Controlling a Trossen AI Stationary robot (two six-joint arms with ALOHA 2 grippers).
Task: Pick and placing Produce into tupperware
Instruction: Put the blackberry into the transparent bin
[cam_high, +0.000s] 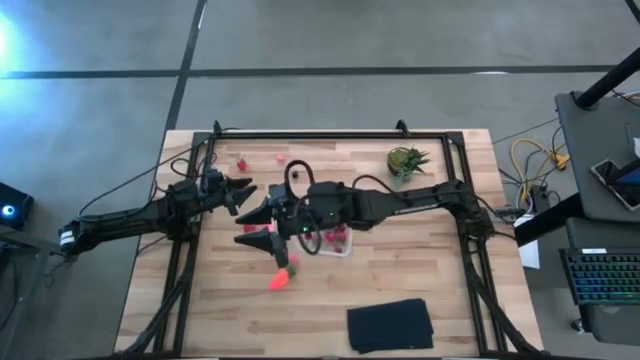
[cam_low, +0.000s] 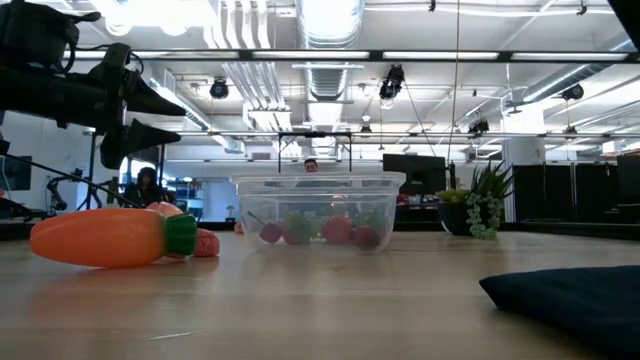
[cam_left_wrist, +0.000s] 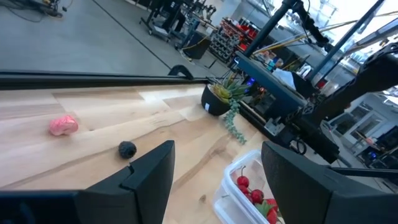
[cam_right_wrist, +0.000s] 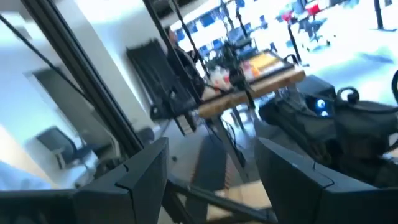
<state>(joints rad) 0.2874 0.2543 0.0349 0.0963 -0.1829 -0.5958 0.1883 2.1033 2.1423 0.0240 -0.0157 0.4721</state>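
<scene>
The clear tupperware (cam_high: 336, 242) (cam_low: 318, 210) stands mid-table and holds several red berries (cam_left_wrist: 252, 194). Its base rests on the wood. The orange carrot piece (cam_high: 281, 272) (cam_low: 110, 237) lies on its side nearer the near edge, with the pink round fruit (cam_low: 205, 243) behind it. Loose berries (cam_high: 241, 164) lie near the far edge. A pink piece (cam_left_wrist: 63, 125) and a dark berry (cam_left_wrist: 127, 149) lie on the table ahead of my left gripper. My left gripper (cam_high: 243, 194) (cam_left_wrist: 214, 180) hovers open, left of the tupperware. My right gripper (cam_high: 256, 227) (cam_right_wrist: 211, 180) is open above the table, between the carrot and my left gripper.
A spiky green potted plant (cam_high: 405, 160) (cam_low: 487, 205) stands toward the far right corner. A folded black cloth (cam_high: 390, 325) (cam_low: 570, 290) lies at the near edge. A black frame (cam_high: 330, 133) runs along the table's far edge and sides. People sit in the room behind.
</scene>
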